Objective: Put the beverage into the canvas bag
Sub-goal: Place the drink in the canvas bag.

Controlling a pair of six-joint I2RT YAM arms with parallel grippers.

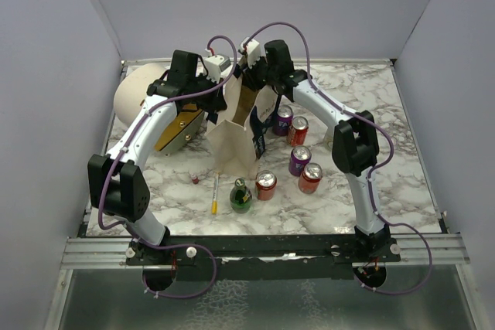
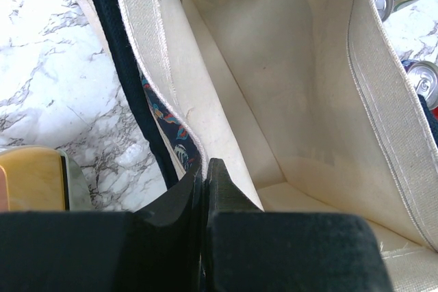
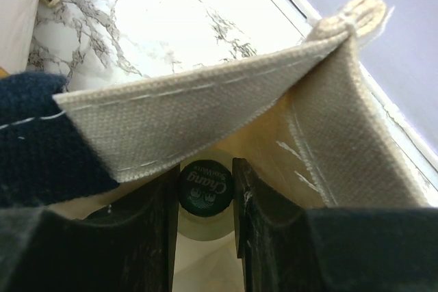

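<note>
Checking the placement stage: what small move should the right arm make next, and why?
Probably open the right gripper now to release the bottle. It grips the green-capped bottle down in the canvas bag, while the left gripper pinches the rim, holding it open.

Overhead view looks down from behind onto the whole bench [image 1: 387, 113]; both wrist views sit close on the canvas bag [image 1: 236, 144], which all three share.
</note>
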